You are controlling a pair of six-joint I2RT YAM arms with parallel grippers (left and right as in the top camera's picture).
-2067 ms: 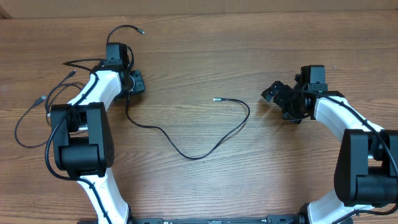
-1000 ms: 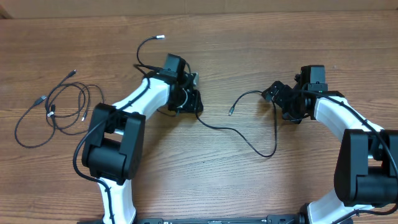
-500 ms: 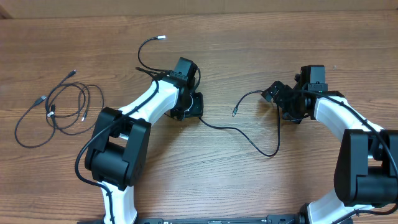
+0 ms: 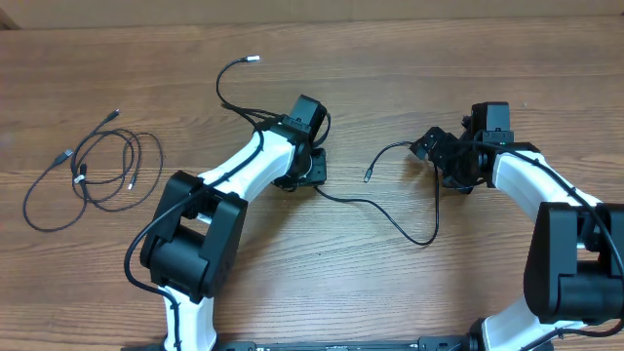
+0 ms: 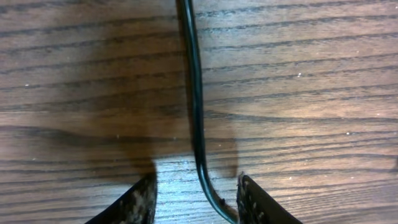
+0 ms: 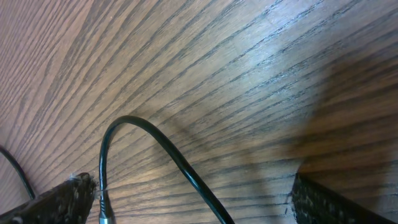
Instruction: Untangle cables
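Fingers (image 5: 138, 200) of left gripper (image 4: 310, 172) and right gripper (image 6: 193, 198) are held apart around the single cable (image 4: 375, 207); release is judged underway, the tangle (image 4: 97, 171) left of it due next.

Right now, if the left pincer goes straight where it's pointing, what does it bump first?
Probably the black cable, which runs between the left pincer's open fingers, then the wooden table just under it. Depth is hard to judge here.
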